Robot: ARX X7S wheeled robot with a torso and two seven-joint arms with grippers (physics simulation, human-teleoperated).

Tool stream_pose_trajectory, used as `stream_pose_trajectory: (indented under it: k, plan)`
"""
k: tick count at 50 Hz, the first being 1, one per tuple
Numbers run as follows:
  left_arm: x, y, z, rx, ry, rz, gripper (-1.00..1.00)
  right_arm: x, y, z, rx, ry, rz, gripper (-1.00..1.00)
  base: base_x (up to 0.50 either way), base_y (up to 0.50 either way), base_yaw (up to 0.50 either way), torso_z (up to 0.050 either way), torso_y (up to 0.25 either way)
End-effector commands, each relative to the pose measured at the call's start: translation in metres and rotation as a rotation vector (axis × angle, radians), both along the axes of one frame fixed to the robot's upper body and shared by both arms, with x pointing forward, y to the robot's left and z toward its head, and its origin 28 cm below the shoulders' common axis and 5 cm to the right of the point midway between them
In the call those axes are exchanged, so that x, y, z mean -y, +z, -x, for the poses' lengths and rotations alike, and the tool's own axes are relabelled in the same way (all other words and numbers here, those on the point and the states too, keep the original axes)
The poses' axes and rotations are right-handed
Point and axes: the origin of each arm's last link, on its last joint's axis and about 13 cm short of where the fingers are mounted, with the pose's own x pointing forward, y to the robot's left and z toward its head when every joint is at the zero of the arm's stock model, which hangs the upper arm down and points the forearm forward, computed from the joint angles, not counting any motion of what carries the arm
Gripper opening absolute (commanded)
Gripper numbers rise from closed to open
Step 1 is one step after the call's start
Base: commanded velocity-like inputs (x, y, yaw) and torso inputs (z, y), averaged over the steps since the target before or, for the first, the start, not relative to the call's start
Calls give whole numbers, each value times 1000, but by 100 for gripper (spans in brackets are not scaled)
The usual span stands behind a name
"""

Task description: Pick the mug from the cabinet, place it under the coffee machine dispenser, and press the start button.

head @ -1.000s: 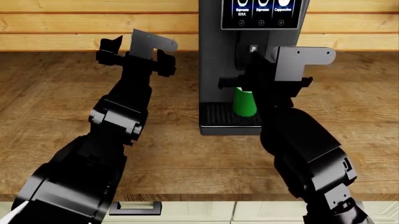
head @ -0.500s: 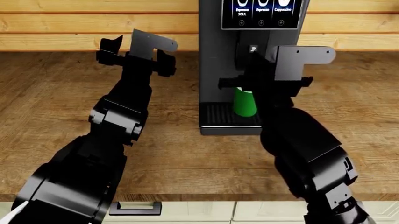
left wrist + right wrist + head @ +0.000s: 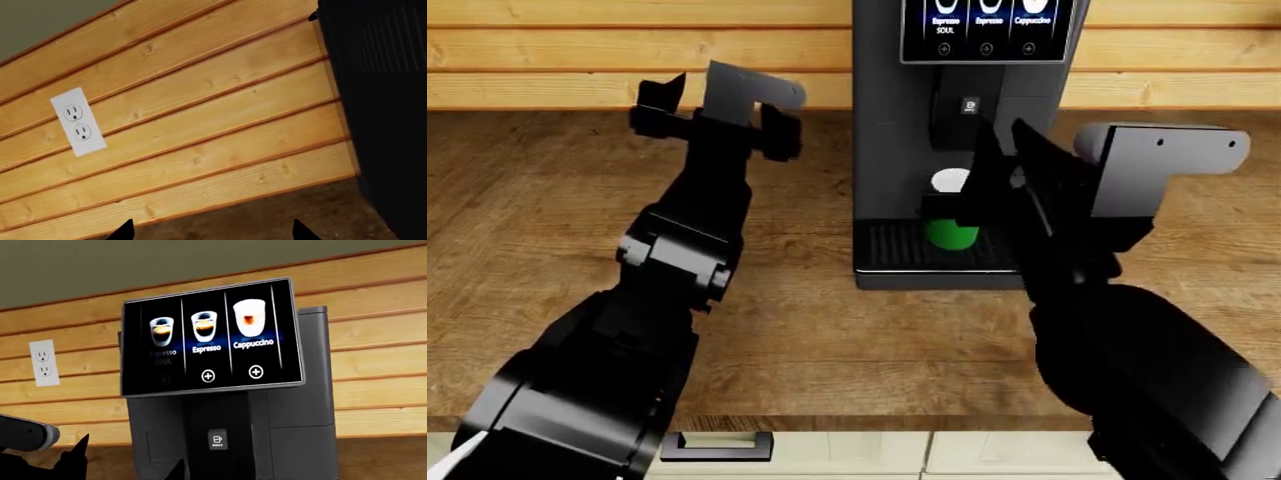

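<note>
The green mug (image 3: 952,230) stands upright on the ribbed drip tray (image 3: 894,246) of the dark grey coffee machine (image 3: 888,120), below the black dispenser block (image 3: 961,107); its white inside shows. My right gripper (image 3: 981,172) is open and empty, in front of the mug, on my side of it. In the right wrist view the gripper (image 3: 127,471) faces the dispenser (image 3: 217,439) and the drink screen (image 3: 210,337); the mug is out of that view. My left gripper (image 3: 714,110) is open and empty to the left of the machine, and it faces the wall (image 3: 213,233).
The screen shows three drinks with round plus buttons (image 3: 255,371) under them. Wooden plank wall with a white outlet (image 3: 78,121) behind the wooden counter (image 3: 827,340). The machine's side (image 3: 387,100) is close to the left gripper. A drawer handle (image 3: 718,447) is below the counter edge.
My right gripper has let go of the mug and moved back from the machine and to the right. The mug now stands alone on the drip tray. The left arm has not moved.
</note>
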Motion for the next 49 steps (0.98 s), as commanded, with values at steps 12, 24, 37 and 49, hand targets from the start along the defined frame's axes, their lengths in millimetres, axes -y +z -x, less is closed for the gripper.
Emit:
stream_pose_trajectory:
  k: [12,24,37,49]
  plan:
    - [-22,26,58,192,5,207,100,40,8,76,139,-27,-44,100,0,0,0,0,0]
    - [-34,59,213,539,-195,388,100,41,31,105,227,-44,-16,100,0,0,0,0,0]
    - [-47,38,253,783,-239,417,100,37,35,128,336,-89,0,100,0,0,0,0,0]
    - [-50,46,271,888,-227,471,100,46,39,154,552,-70,-48,100,0,0,0,1,0]
